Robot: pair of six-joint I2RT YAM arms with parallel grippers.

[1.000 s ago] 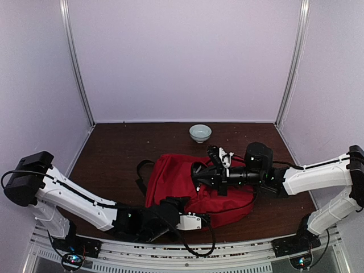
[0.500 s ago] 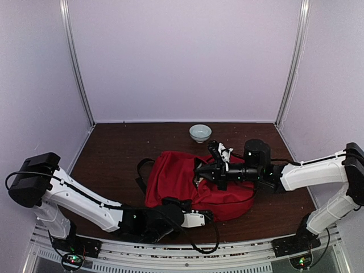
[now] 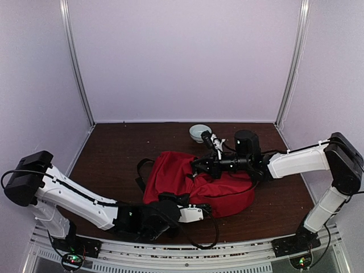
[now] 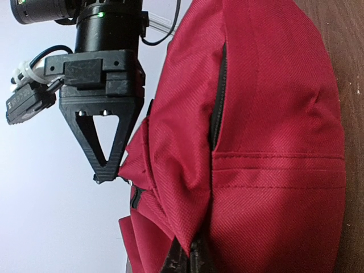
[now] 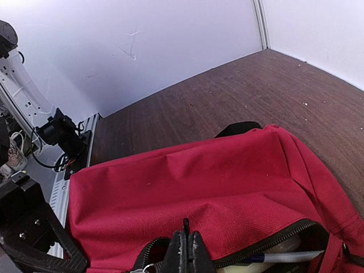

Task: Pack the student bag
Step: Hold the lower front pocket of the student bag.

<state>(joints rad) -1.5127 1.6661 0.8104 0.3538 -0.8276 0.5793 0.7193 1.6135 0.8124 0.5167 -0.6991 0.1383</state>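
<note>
— Is there any writing, brand, number or sign that can be read here?

— No. Nothing legible shows in any of the three views.

— Not even on the student bag [image 3: 170, 173]?

— No, its red fabric carries no lettering that can be made out.
</note>
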